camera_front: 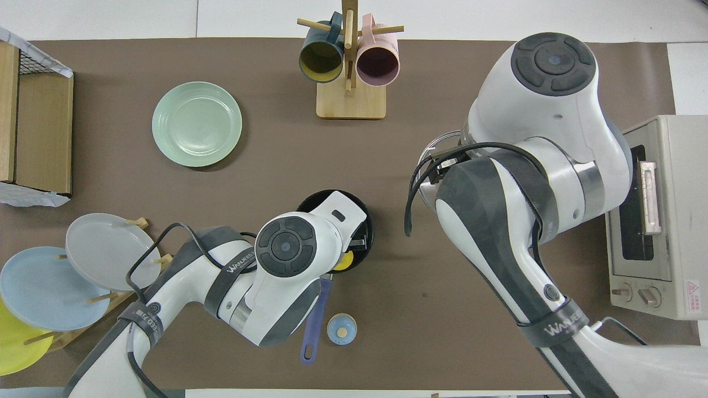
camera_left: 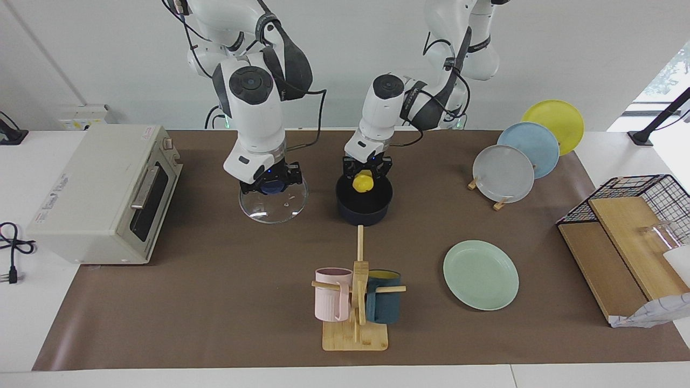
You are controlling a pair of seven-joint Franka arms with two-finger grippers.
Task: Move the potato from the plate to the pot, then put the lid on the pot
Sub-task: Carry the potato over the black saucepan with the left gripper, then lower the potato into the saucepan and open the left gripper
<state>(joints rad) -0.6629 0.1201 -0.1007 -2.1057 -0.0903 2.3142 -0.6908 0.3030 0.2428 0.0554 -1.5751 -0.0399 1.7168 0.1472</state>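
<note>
The yellow potato [camera_left: 362, 183] [camera_front: 344, 261] hangs at the mouth of the dark blue pot [camera_left: 364, 209] [camera_front: 366, 222], with my left gripper [camera_left: 365, 175] shut on it. In the overhead view the left arm covers most of the pot, and only the pot's blue handle [camera_front: 314, 318] shows fully. The mint-green plate [camera_left: 481, 275] [camera_front: 197, 131] lies bare, farther from the robots, toward the left arm's end. Beside the pot, toward the right arm's end, is the glass lid [camera_left: 273, 203]. My right gripper [camera_left: 270, 183] is shut on its blue knob.
A toaster oven [camera_left: 102, 194] stands at the right arm's end. A mug tree [camera_left: 356, 302] with two mugs stands farther out than the pot. A rack of upright plates [camera_left: 512, 167] and a wire basket [camera_left: 636, 215] are at the left arm's end. A small blue-topped knob [camera_front: 342, 329] lies by the pot handle.
</note>
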